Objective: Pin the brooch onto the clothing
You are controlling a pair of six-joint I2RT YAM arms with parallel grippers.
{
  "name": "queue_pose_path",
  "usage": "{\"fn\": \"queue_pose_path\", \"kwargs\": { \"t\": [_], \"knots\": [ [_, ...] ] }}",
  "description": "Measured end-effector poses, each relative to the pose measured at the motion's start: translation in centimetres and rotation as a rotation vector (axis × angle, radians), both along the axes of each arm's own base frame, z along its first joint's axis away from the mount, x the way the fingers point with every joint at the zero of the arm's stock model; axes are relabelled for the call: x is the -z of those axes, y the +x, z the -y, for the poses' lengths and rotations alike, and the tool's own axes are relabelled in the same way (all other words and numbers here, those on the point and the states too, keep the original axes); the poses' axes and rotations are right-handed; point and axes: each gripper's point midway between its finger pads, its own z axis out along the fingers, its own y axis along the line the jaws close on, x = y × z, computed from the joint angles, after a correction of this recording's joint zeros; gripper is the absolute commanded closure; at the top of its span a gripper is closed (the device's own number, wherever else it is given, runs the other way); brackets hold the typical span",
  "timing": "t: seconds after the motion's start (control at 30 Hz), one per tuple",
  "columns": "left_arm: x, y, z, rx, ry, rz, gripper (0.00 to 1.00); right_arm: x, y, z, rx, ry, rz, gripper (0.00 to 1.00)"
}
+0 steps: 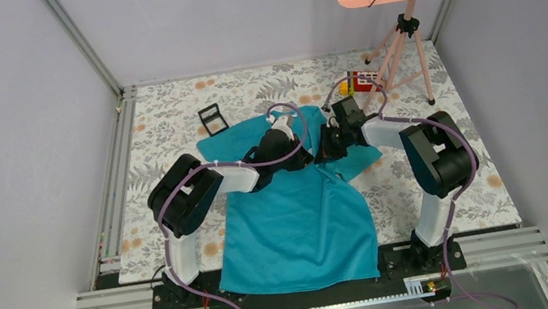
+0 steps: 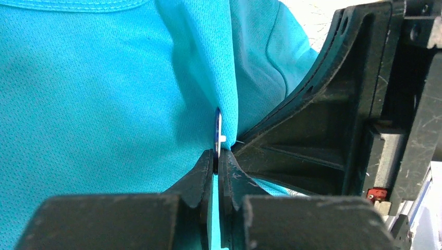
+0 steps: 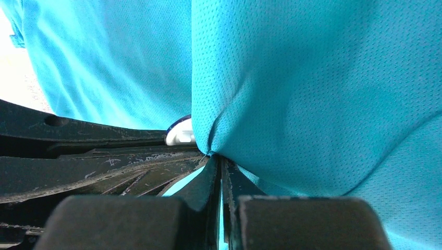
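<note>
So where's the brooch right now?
The brooch stands edge-on at the centre of the left wrist view, pinched in the left gripper, against a raised fold of the shirt held by the right gripper.

The floral table [image 1: 167, 121] carries the teal T-shirt [image 1: 299, 233]; beyond the shirt stand a small black frame [image 1: 212, 118], a red-yellow block [image 1: 359, 81] and a tripod stand [image 1: 407, 24].

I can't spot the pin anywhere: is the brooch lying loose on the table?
No, the left gripper pinches the brooch edge-on beside a raised fold of the shirt.
</note>
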Motion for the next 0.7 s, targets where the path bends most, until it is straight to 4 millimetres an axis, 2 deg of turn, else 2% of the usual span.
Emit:
{"fn": "queue_pose_path", "kwargs": {
  "t": [0.7],
  "knots": [
    [-0.77, -0.78, -0.59, 0.027, -0.031, 0.055, 1.00, -0.71, -0.71, -0.57, -0.004, 0.068, -0.120, 1.00]
  ]
}}
